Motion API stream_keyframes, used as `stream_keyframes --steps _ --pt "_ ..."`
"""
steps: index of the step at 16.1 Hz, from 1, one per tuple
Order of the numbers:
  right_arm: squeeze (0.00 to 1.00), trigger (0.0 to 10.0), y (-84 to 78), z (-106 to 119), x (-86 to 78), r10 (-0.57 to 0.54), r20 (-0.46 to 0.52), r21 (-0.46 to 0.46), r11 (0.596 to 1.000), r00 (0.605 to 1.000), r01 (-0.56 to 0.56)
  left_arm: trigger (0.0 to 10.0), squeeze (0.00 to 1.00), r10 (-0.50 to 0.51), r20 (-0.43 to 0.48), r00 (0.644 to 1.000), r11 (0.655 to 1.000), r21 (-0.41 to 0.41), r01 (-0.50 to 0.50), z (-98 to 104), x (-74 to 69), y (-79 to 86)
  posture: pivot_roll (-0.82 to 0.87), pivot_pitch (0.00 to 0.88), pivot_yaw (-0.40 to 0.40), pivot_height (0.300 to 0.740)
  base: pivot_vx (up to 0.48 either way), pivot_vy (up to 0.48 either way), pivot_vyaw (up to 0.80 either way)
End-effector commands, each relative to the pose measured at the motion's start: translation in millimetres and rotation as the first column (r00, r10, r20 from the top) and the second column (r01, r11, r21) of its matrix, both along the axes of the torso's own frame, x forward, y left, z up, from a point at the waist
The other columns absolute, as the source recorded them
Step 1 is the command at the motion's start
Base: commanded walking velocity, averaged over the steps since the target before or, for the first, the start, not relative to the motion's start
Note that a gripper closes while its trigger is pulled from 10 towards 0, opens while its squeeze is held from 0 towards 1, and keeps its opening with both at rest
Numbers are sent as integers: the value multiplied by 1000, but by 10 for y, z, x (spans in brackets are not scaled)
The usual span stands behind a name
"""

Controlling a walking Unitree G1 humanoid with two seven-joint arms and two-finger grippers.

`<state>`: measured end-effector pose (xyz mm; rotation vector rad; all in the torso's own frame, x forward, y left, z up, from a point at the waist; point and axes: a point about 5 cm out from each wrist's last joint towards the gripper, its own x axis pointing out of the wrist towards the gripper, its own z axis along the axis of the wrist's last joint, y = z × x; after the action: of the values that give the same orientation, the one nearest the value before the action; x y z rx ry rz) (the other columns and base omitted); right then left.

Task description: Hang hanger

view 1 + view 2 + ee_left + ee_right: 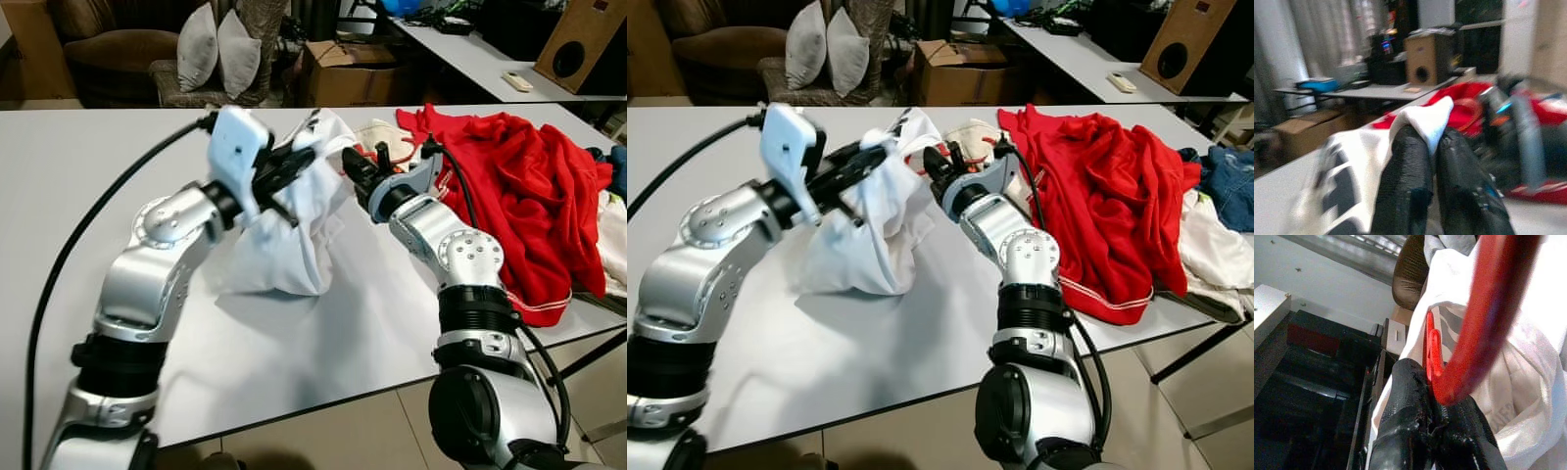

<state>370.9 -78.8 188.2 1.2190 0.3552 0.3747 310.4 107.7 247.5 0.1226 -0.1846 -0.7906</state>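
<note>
A white garment [284, 245] hangs in a bunch over the white table [294, 372], its lower end resting on the tabletop. My left gripper [299, 162] is shut on its upper edge; in the left wrist view the cloth [1425, 115] is pinched between the black fingertips. My right gripper [351, 162] is right beside the garment's top, facing the left one. In the right wrist view it is shut on a red hanger [1488, 308], whose bar runs up across the white fabric [1518, 382]. The hanger is only partly visible in the eye views.
A heap of red clothing [529, 186] covers the table's right side, with blue jeans [1225, 186] and pale cloth at its far right edge. Behind the table are a cardboard box [343, 69], two grey pillows [216, 49] and a wooden speaker [583, 39].
</note>
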Motion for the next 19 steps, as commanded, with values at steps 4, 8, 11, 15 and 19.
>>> stream_keyframes --steps 4,8,11,15,19 --pt "0 10000 172 -119 -67 16 -44 51 999 999 -14 10000 1000 -109 32 994 983 -146 112 276 -87 -39 26 0 -62 740 0 0 0" --pt "0 10000 123 -92 -105 3 -35 63 998 999 -1 10000 1000 -41 2 999 999 -10 41 160 49 71 -16 0 -35 740 0 0 0" --pt "0 10000 35 -86 -114 -13 -26 57 998 1000 15 10000 1000 97 26 995 994 -46 -95 233 185 244 -21 0 -30 740 0 0 0" --pt "0 10000 -70 -37 -174 18 33 122 992 999 -21 10000 1000 255 27 967 963 -97 -251 200 199 610 17 0 -57 740 0 0 0" --pt "0 10000 -117 184 -344 111 274 235 956 955 -178 10000 90 366 -33 930 926 -87 -367 -121 -36 910 26 0 -79 740 0 0 0"
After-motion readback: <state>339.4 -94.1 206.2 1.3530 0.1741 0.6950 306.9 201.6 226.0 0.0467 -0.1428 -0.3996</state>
